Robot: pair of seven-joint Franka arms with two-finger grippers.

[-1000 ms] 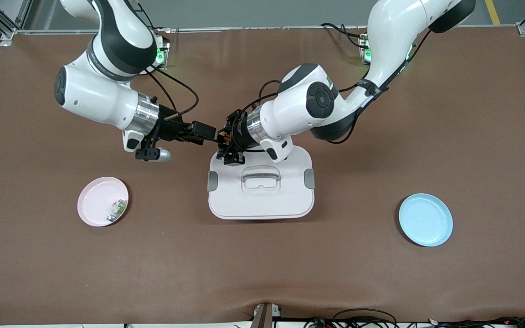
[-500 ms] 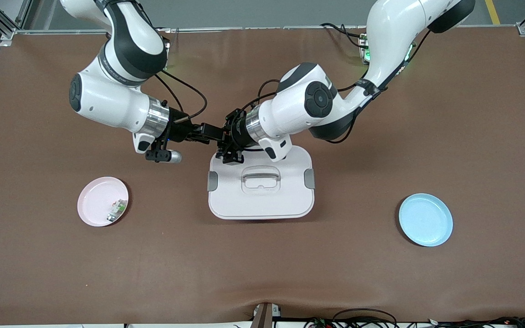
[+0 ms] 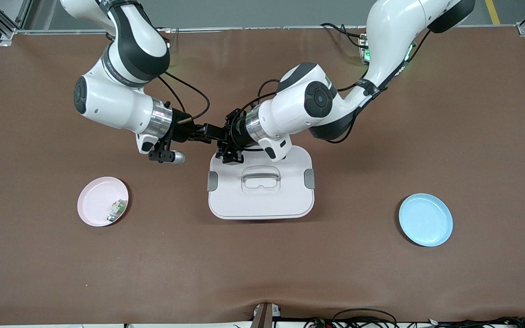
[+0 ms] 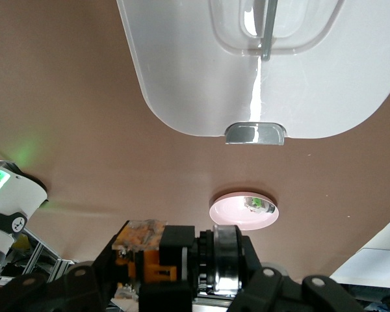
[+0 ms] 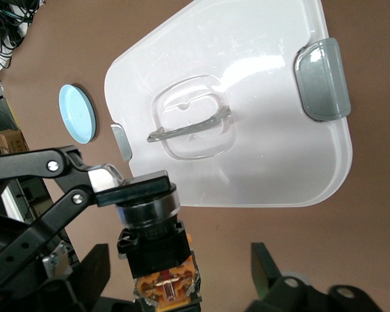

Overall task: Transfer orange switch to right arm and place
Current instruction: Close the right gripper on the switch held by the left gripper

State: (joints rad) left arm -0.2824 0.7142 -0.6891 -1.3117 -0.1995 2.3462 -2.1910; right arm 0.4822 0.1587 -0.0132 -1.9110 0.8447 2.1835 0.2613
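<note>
My left tool [image 3: 224, 142] pinches the orange switch [image 5: 157, 250] above the white lid's [image 3: 262, 200] 11 o'clock corner; right tool [image 3: 214, 133] spread around it.

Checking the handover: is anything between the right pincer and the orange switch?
Nothing visible is. The left pincer holds the orange switch over the edge of the white box lid, and the right pincer has a finger on either side of it with only air between.
</note>
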